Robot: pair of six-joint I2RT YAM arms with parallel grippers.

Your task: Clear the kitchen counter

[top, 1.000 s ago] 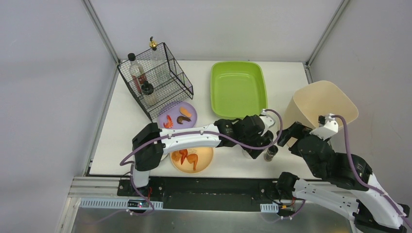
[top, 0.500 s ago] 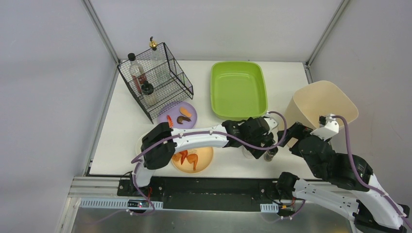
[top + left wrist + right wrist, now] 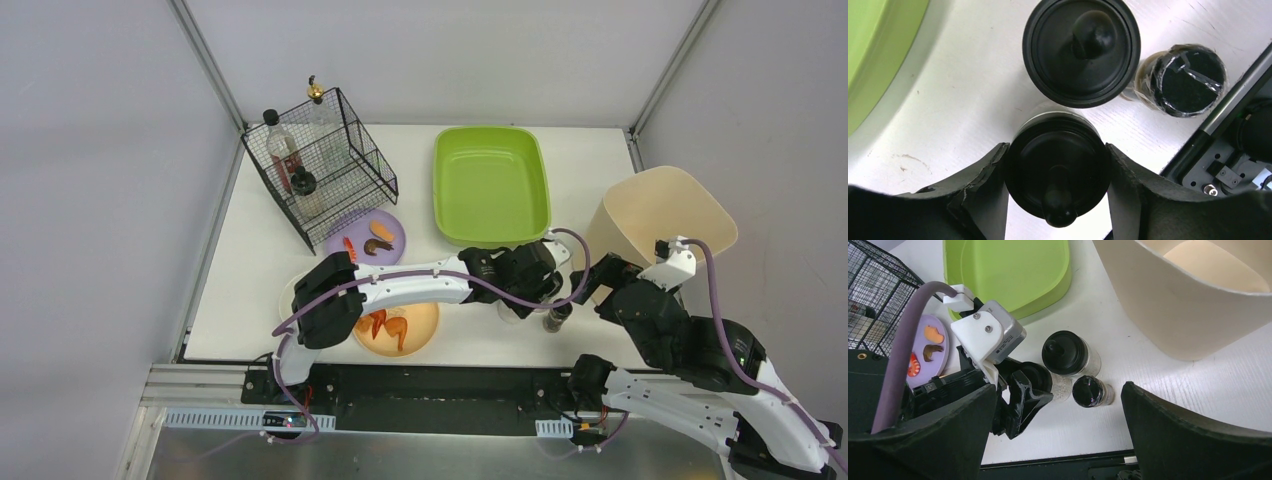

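- Clamped with the left gripper (image 3: 1057, 175) on the nearest black-capped jar (image 3: 1058, 165), pads (image 3: 983, 192) pressed against either side of the cap. Spread wide a second ago while coming down over the jar cluster.
- No lift yet, by the look of the wrist view. Held jar seemingly resting on the kitchen counter (image 3: 255, 270), near its front right edge.
- Just beyond the held jar, close enough to brush: a wider black-lidded jar (image 3: 1081, 50). Beside that, a small dark-capped jar (image 3: 1188, 80) with tape across its top.
- Right gripper (image 3: 1059, 388) spread wide, holding nothing, parked just right of the cluster — no change over the same second.
- Further out: lime-green tray (image 3: 490, 185), beige bin (image 3: 655, 215), wire basket (image 3: 320, 160) already holding bottles.
- Meaning for the task: grasp made, carry-off next — probably to the wire basket, though only a guess.
- Worth watching on the lift: neighbouring jars close enough to be nudged over.
- Left to clear besides: the other two jars, purple plate (image 3: 360, 216) and orange plate (image 3: 425, 320), both with food on them.
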